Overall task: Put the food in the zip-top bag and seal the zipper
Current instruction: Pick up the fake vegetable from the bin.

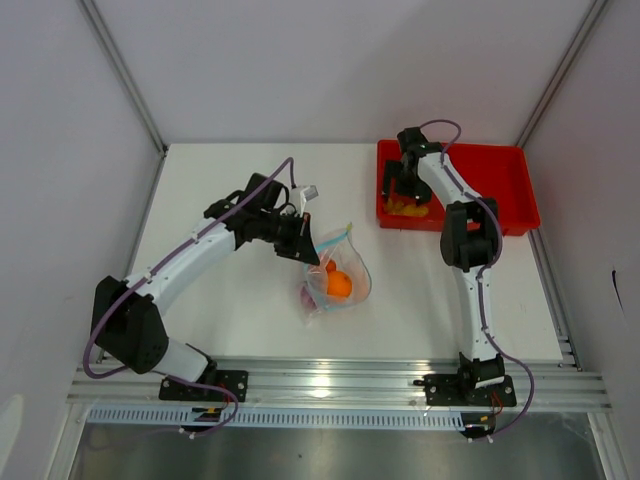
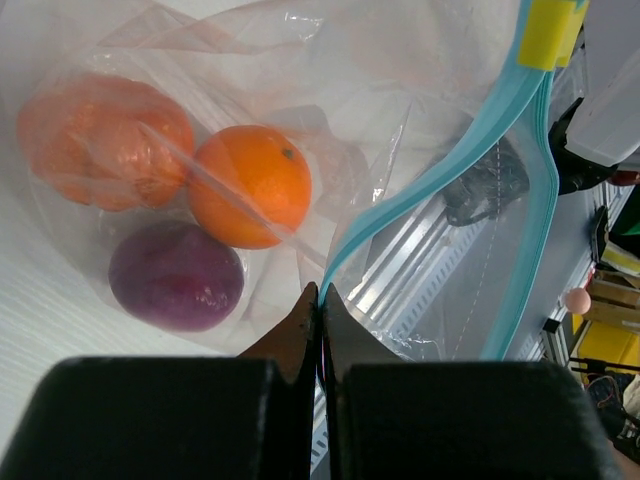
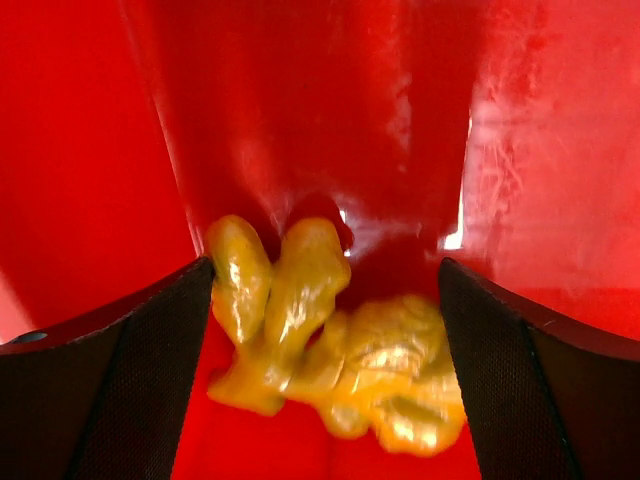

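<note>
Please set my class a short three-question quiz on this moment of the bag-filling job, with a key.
1. True or false: the left gripper is shut on the zip-top bag, right at its zipper.
2. The right gripper is open, with the yellow chunks between its fingers. Where do the chunks lie? A) in the bag B) in the red tray C) on the bare table
3. How many food pieces show inside the bag in the left wrist view?

Key
1. True.
2. B.
3. Three: the orange ball, the orange pumpkin-like piece and the purple round piece.
</note>
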